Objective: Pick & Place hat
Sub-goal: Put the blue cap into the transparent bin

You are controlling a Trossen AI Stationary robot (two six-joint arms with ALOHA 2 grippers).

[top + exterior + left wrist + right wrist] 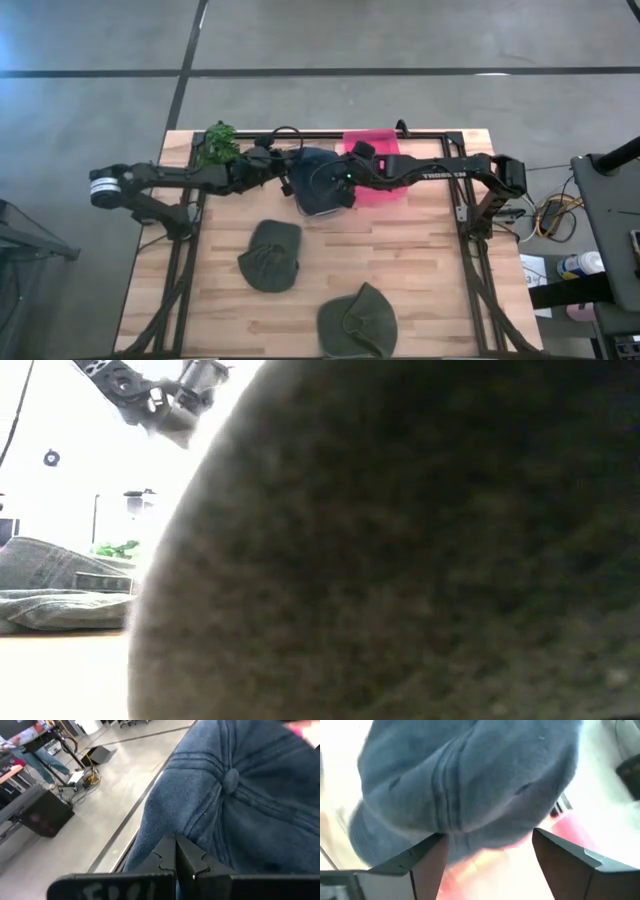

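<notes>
A blue denim hat (318,178) hangs over the table's far middle, between my two grippers. My left gripper (290,180) reaches in from the left and is shut on the hat's cloth (175,852). My right gripper (342,186) comes from the right and stands open (490,855), one finger on either side of the hat's crown (470,780). Whether those fingers touch the crown, I cannot tell. Two olive green hats (271,256) (357,321) lie flat on the near half of the table. My left gripper pinches a fold of the blue hat's crown cloth (167,827) between its two shut fingers, low on the side and away from the top button (231,779). The fingers come nearly level from the table's left. The hat bulges out beyond the fingertips.
A pink bin stands at the far right, just behind the blue hat. A green plant (217,145) stands at the far left corner. One olive hat (400,560) fills most of the low view. The other (60,595) shows at its left.
</notes>
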